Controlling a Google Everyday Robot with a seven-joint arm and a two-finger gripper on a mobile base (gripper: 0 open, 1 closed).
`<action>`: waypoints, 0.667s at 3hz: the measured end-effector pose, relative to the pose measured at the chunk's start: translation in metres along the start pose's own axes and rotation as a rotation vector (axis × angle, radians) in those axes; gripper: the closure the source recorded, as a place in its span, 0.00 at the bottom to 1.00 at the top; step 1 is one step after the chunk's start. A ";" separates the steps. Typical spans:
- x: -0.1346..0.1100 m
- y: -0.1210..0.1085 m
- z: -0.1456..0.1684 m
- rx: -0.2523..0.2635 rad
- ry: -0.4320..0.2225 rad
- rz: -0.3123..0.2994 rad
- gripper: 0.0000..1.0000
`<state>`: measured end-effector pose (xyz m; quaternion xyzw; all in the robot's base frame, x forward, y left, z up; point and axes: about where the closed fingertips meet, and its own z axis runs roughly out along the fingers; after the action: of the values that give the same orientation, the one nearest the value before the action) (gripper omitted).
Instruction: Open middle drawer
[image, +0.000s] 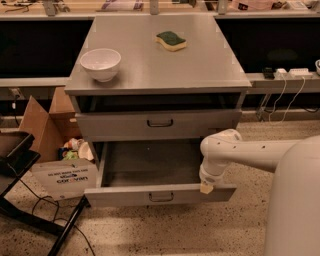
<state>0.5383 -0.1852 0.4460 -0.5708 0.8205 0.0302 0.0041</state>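
Observation:
The middle drawer is a wide, shallow grey metal drawer, pulled well out of the cabinet, with a small dark loop handle at its centre. Its inside looks bare. My white arm reaches in from the right, and the gripper points down at the top edge of the drawer front, to the right of the handle. Above it, the drawer with the taller front is closed. The lowest drawer is hidden under the open one.
A white bowl and a green-and-yellow sponge lie on the cabinet top. An open cardboard box and a black stand are on the floor at the left. Cables hang at the right.

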 end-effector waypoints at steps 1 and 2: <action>0.000 0.000 0.000 0.000 0.000 0.000 0.51; 0.000 0.000 0.000 0.000 0.000 0.000 0.28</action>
<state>0.5383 -0.1852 0.4460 -0.5708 0.8205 0.0302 0.0040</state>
